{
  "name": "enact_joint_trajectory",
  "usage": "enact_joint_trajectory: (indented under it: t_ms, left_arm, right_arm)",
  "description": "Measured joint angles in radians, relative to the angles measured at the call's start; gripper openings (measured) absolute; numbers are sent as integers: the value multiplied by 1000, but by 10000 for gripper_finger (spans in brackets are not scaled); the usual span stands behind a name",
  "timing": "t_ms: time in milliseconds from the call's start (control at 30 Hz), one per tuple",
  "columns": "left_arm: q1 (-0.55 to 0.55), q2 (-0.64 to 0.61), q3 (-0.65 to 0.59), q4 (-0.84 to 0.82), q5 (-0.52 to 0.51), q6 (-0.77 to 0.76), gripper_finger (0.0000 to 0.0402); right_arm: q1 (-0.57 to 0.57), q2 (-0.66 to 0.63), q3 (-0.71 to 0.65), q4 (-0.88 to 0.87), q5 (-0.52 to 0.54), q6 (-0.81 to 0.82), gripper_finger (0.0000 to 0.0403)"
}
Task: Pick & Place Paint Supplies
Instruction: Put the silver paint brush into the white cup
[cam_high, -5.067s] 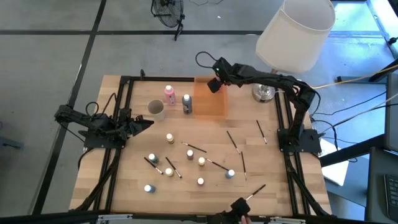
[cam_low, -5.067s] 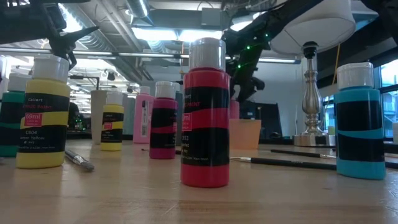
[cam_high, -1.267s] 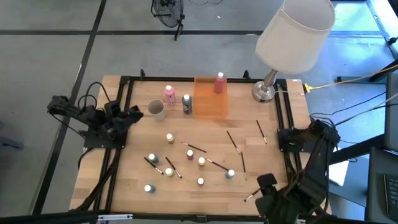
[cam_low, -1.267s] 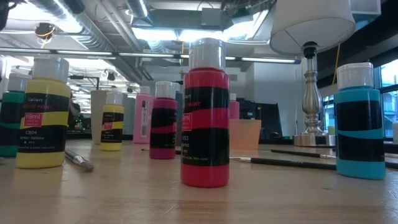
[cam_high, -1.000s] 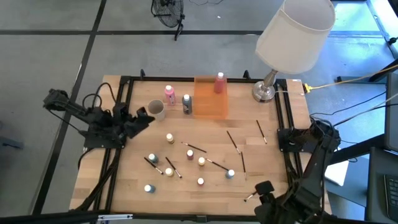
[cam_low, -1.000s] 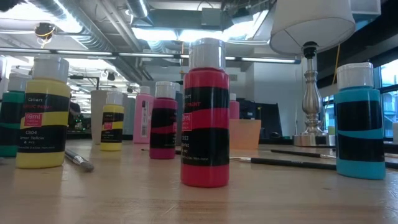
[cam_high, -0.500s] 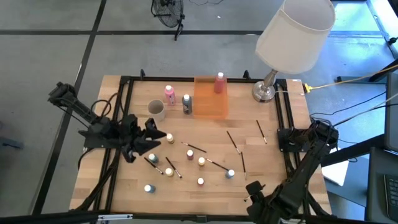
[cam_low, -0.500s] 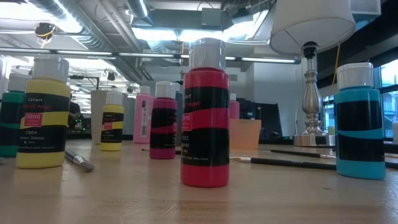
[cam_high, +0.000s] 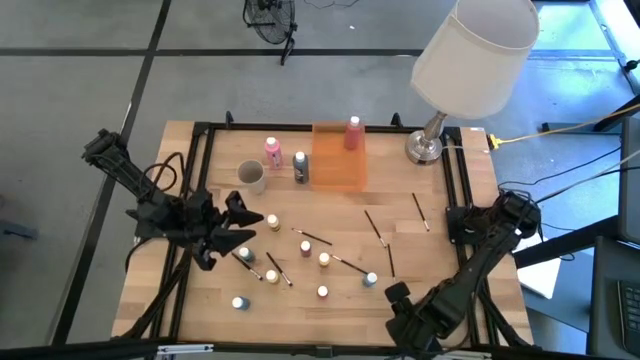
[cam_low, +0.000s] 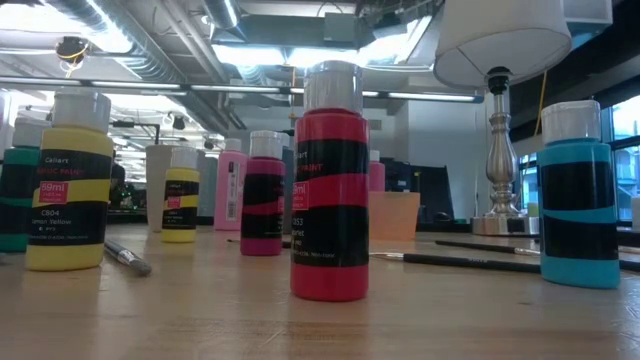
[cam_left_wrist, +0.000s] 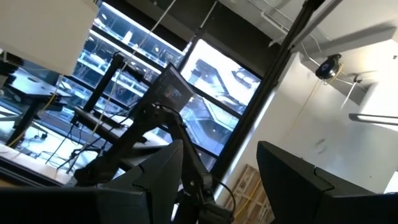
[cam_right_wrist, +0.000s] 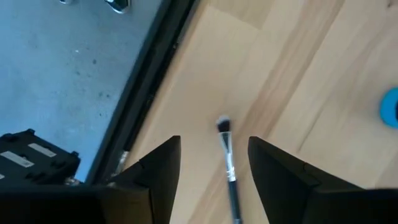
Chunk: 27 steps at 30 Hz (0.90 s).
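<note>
My right hand (cam_right_wrist: 211, 168) is spread, low over a brush (cam_right_wrist: 227, 158) at the tabletop (cam_high: 440, 250) near edge. My left hand (cam_high: 250, 222) is spread too, beside a yellow bottle (cam_high: 273, 221), left of centre.

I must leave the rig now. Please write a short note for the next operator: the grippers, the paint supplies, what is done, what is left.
Left gripper: open, empty, over the table's left side beside the small bottles.
Right gripper: open, empty, above a brush at the near table edge.
Done: one pink bottle stands in the orange bin.
Left: the small bottles, the scattered brushes, and the pink bottle and dark bottle by the cup.
</note>
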Motion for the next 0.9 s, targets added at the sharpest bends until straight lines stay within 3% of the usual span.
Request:
enact_joint_trajectory:
  t_ms: [333, 900]
  left_arm:
    - [-35, 1, 0, -11, -34, 0, 203]
    - [-76, 12, 0, -18, -79, -1, 203]
  right_arm:
    - [-30, 68, 0, 7, -24, -91, 190]
    - [-21, 163, 3, 48, -32, -102, 190]
